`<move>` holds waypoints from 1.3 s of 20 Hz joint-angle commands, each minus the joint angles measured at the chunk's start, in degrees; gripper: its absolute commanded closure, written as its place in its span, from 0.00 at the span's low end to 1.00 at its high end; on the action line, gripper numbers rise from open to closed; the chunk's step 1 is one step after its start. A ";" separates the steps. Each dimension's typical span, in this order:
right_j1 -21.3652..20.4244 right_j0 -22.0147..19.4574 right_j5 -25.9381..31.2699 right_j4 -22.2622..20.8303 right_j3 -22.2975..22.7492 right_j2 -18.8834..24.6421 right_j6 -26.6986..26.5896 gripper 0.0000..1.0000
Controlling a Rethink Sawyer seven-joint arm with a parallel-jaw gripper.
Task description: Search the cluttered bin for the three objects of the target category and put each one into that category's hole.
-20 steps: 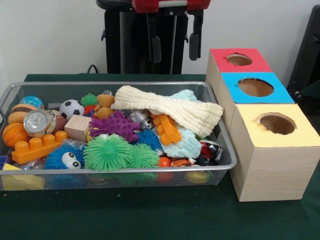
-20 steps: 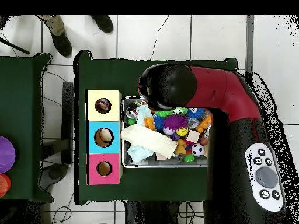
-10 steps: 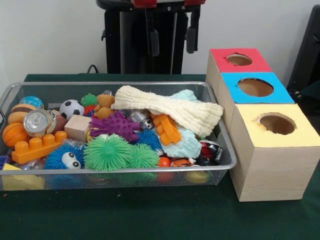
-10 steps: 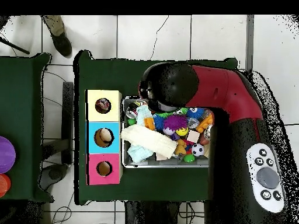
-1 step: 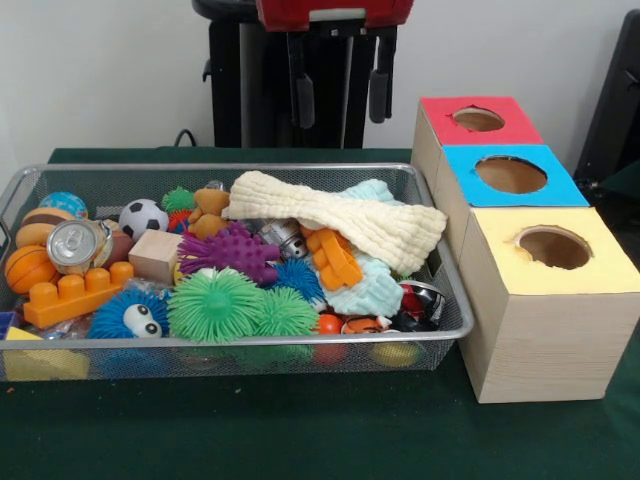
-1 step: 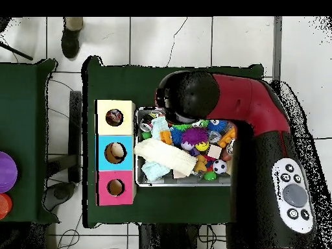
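End effector [image 5: 337, 85], fingers apart and empty, hangs at the bin's [image 5: 455, 300] 12 o'clock; the cream cloth [image 5: 345, 222] (soft, light) probably pinches best mid-fold.

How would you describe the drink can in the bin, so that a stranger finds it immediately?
Look in the wire mesh bin, at its left end in the front view. The can lies just above the orange building brick and beside the basketball. It is the only shiny metal thing there, with a silver top and pull tab.
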 commanded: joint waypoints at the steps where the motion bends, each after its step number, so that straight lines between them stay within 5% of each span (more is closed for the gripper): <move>1: 4.57 1.29 -4.99 -1.80 6.78 -2.05 7.78 0.00; 26: 6.98 4.81 -17.43 0.93 11.96 -6.51 12.33 0.00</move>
